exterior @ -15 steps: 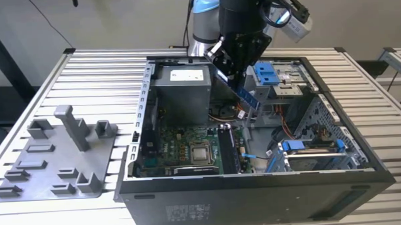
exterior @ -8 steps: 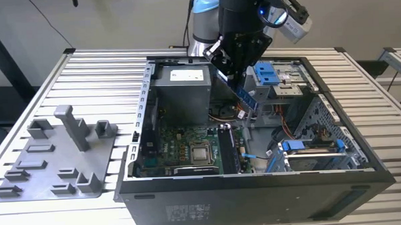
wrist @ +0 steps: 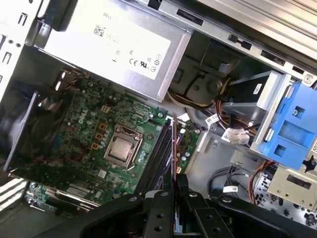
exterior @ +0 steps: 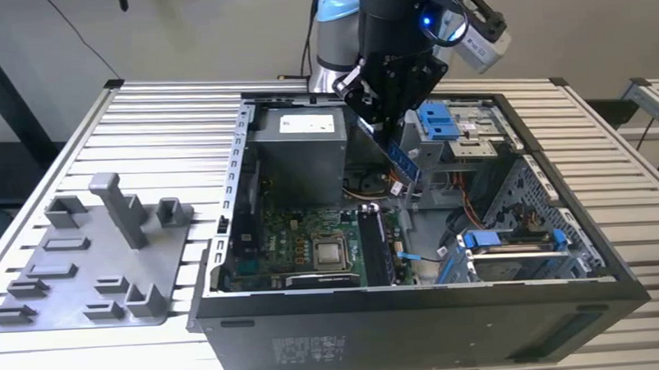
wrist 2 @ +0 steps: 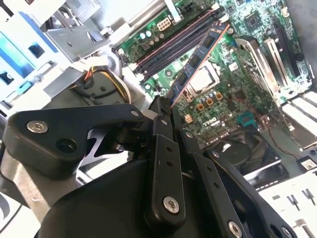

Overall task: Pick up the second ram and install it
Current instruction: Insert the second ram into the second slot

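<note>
Right now the black two-fingered gripper (wrist 2: 162,110) is clamped on the thin, dark bluish-green second ram (wrist 2: 200,57), holding it tilted in the air above the green motherboard (wrist: 89,124) inside the open black computer case (exterior: 422,330).

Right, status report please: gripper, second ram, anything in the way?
Gripper shut on the second ram. Ram held over the open case, above the motherboard slots, not seated. Nothing seen between ram and slots.
</note>
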